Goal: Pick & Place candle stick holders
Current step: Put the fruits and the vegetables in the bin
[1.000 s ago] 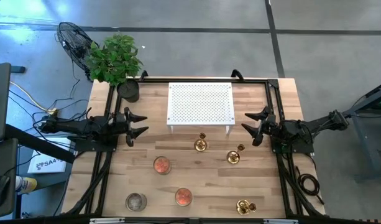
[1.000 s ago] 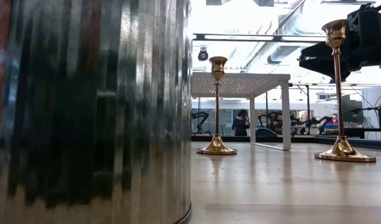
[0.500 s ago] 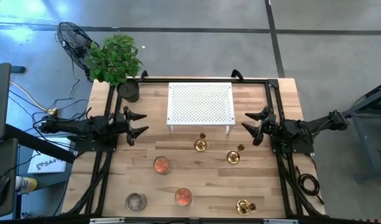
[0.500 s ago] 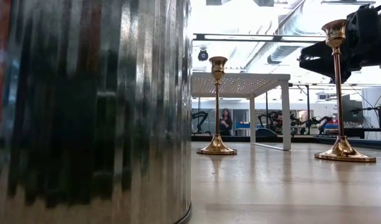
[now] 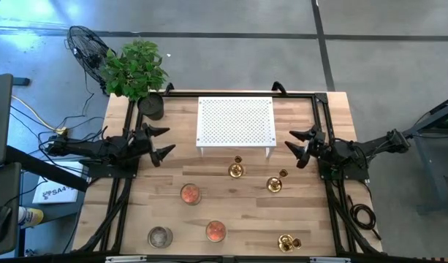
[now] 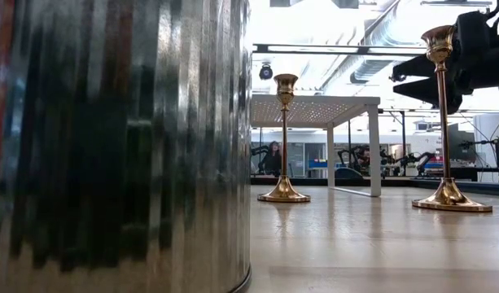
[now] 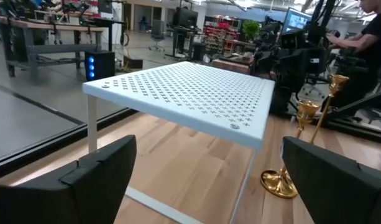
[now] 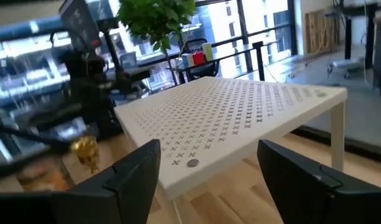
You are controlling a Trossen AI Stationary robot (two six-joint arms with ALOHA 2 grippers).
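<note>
Tins: three round tins (image 5: 188,193) near the table's front edge, two with orange contents.
Candle stick holders (image 5: 236,169): upright, in front of the white perforated rack (image 5: 235,120).
Left gripper (image 5: 159,142): spread wide, empty.
Right gripper (image 5: 298,145): parted, empty.

Your two arms are matte black throughout, built of slim tubular links with bulkier blocky joints. Each ends in a tool with two dark fingers: the left tool (image 5: 160,140) and the right tool (image 5: 299,144) both show a forked, pointed outline from above. Up close, the left tool's fingers (image 7: 97,180) are broad flat black slabs with angled, bevelled edges and a small raised ridge on top; the right tool's fingers (image 8: 131,171) look the same, smooth and unmarked. Black cables trail from the left arm's base.
</note>
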